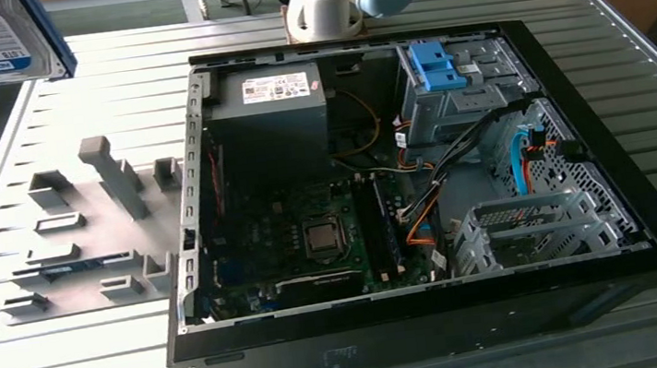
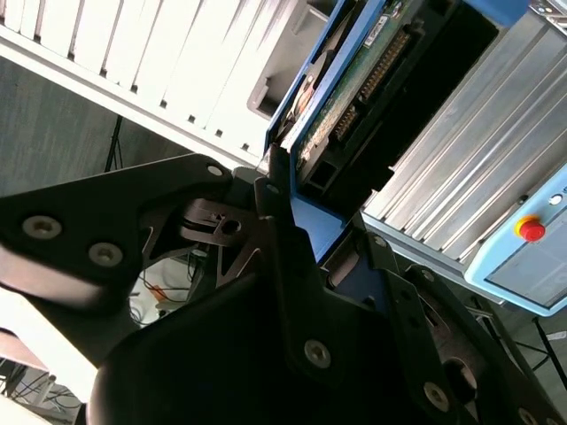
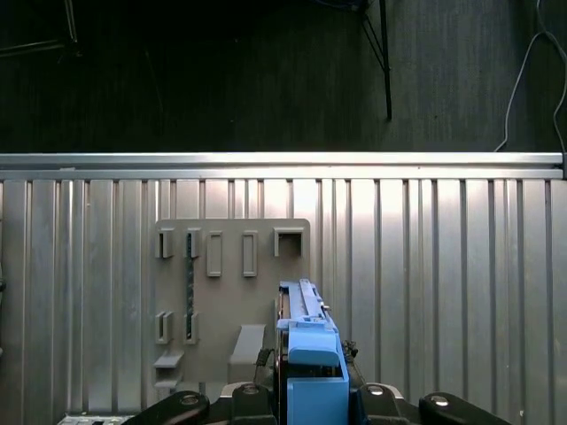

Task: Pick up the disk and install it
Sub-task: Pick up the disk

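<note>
My end effector (image 2: 321, 221) is closed on the disk (image 2: 350, 97). In the second wrist view my black fingers (image 2: 276, 199) clamp the disk's blue frame from both sides, and my bolted linkage bars fan out behind them from the dark palm. In the first wrist view my end effector (image 3: 310, 376) grips the disk (image 3: 308, 341) edge-on to that camera, a finger pressed on each side. In the exterior view a grey joint of my arm (image 1: 326, 3), with a blue cap, stands at the back of the scene
</note>
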